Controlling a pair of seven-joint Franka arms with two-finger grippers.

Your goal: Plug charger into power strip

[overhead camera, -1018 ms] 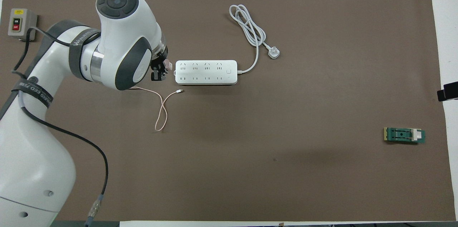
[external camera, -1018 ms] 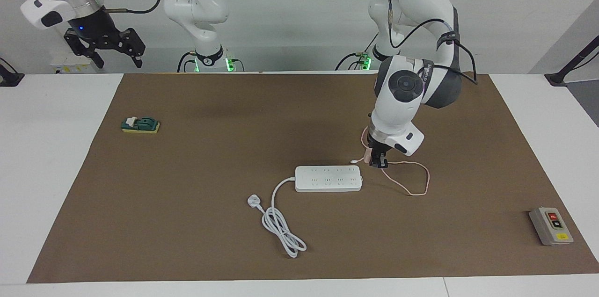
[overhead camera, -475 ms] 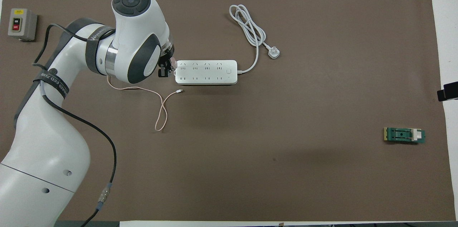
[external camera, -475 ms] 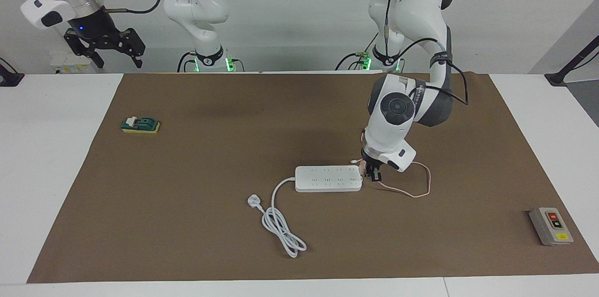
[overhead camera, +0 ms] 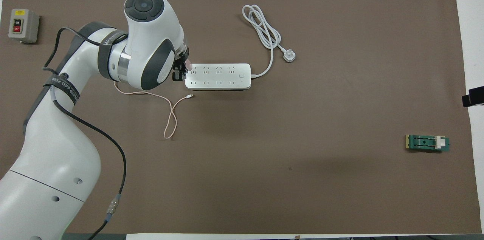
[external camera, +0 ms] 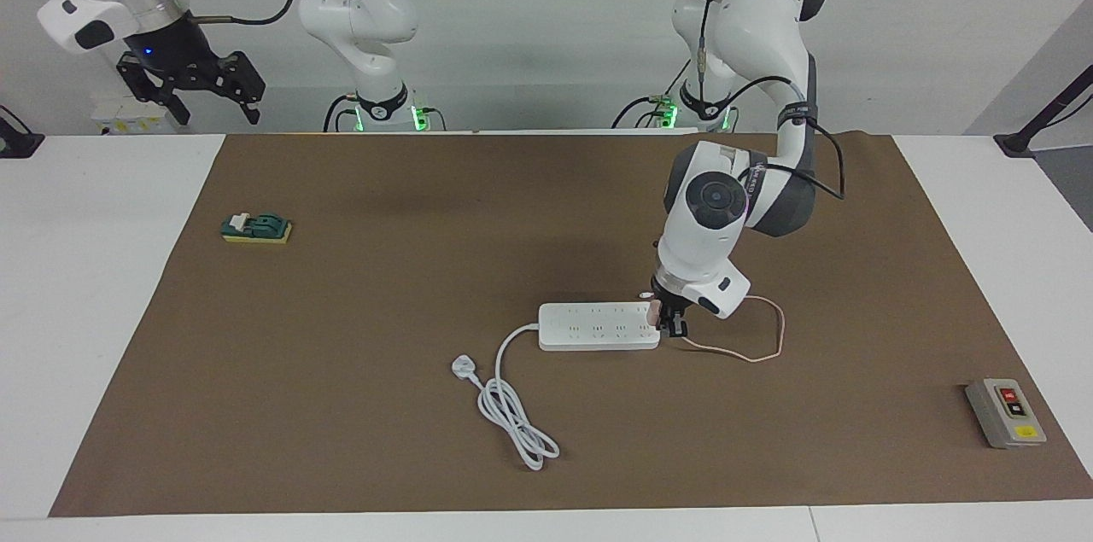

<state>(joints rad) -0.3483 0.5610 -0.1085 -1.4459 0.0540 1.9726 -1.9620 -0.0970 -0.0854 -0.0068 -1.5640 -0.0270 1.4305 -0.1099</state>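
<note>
Left pincer (external camera: 669, 322) clamps the light, rigid charger (external camera: 653, 311) by its sides over the power strip (external camera: 598, 326) end; right pincer (external camera: 195, 85) waits open; trailing cable (external camera: 751, 337) limp, may tug.

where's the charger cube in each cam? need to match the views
Facing view: charger in the left gripper, over the power strip end toward the left arm's end of the table.
Overhead view: charger shows as a pink spot at the same strip end.
Shared landmark: the strip's white plug.
</note>
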